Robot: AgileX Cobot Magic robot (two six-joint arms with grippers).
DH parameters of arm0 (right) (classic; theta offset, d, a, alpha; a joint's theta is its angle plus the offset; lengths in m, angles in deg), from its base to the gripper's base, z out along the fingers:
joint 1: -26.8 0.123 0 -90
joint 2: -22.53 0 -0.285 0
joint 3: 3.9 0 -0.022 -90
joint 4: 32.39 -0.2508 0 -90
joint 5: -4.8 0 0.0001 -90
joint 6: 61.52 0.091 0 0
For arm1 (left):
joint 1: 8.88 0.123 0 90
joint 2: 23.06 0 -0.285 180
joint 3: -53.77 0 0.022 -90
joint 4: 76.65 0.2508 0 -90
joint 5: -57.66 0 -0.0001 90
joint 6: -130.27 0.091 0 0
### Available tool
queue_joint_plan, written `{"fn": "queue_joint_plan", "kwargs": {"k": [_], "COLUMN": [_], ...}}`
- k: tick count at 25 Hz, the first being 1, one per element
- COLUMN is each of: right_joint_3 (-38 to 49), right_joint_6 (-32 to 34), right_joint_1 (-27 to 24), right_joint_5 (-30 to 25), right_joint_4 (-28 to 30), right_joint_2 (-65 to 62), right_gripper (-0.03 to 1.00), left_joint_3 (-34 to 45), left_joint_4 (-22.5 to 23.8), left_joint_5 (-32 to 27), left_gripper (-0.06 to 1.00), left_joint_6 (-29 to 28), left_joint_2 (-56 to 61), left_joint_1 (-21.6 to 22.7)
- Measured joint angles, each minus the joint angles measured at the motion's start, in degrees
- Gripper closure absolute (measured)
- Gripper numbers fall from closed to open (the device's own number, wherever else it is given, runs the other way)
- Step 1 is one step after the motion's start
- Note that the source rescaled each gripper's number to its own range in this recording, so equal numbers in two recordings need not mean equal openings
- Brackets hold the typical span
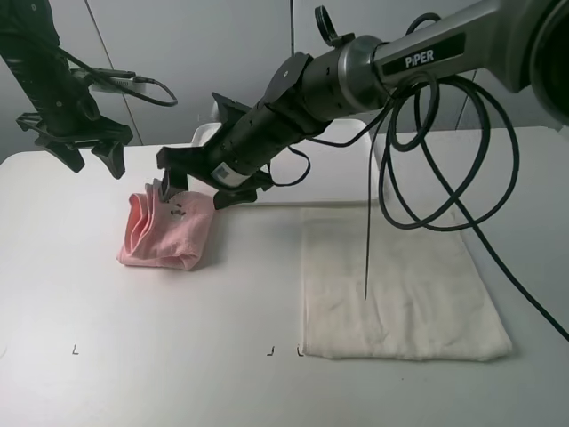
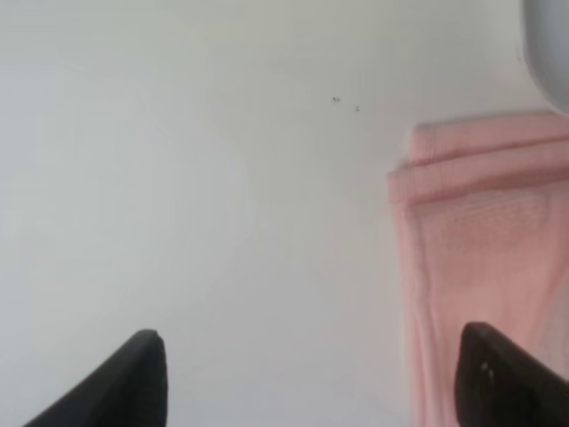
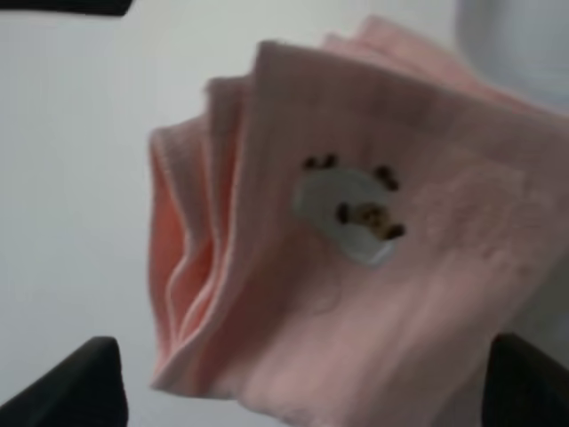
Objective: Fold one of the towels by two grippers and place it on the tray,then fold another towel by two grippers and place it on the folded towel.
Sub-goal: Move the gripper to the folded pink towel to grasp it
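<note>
A folded pink towel (image 1: 164, 233) with a small white emblem lies on the white table, left of centre. It also shows in the right wrist view (image 3: 356, 267) and the left wrist view (image 2: 484, 249). A cream towel (image 1: 400, 285) lies spread flat on the right. My right gripper (image 1: 200, 185) reaches across the middle and hangs open just above the pink towel's far edge, with its jaws wide on either side (image 3: 302, 391). My left gripper (image 1: 89, 153) is open and empty above the back left of the table, apart from the towel (image 2: 320, 382).
A white tray (image 1: 206, 133) stands at the back, mostly hidden behind my right arm; its rim shows in the left wrist view (image 2: 547, 44). Black cables (image 1: 418, 160) hang from the right arm over the cream towel. Small black marks (image 1: 76, 350) are near the front edge.
</note>
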Motion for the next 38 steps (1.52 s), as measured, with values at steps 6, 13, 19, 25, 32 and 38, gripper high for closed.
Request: {"fn": "queue_joint_plan", "kwargs": {"k": [6,13,19,25,32,38], "right_joint_3": [0.0,0.0,0.0,-0.1,-0.1,-0.1], "right_joint_6": [2.8,0.8,-3.0,-9.6,-14.4,-20.6], "right_joint_1": [-1.5,-1.5,-1.5,-1.5,-1.5,-1.5], "right_joint_5": [-3.2,-3.5,-2.2,-2.4,-2.2,-2.2], "right_joint_4": [0.4,-4.2,-10.0,-20.1,-24.6,-29.2], "right_joint_2": [4.0,7.0,8.4,10.5,11.9,12.3], "right_gripper": [0.10,0.21,0.24,0.26,0.50,0.93], "left_joint_3": [0.0,0.0,0.0,0.0,0.0,0.0], "left_joint_4": [-0.1,-0.2,-0.2,-0.2,-0.2,-0.2], "left_joint_5": [-0.4,-0.4,-0.4,-0.4,-0.4,-0.3], "left_gripper": [0.10,0.10,0.10,0.10,0.10,0.10], "left_joint_6": [0.7,0.8,0.9,1.1,1.4,1.5], "left_joint_2": [0.0,0.0,0.0,0.0,0.0,0.0], "left_joint_1": [0.0,0.0,0.0,0.0,0.0,0.0]}}
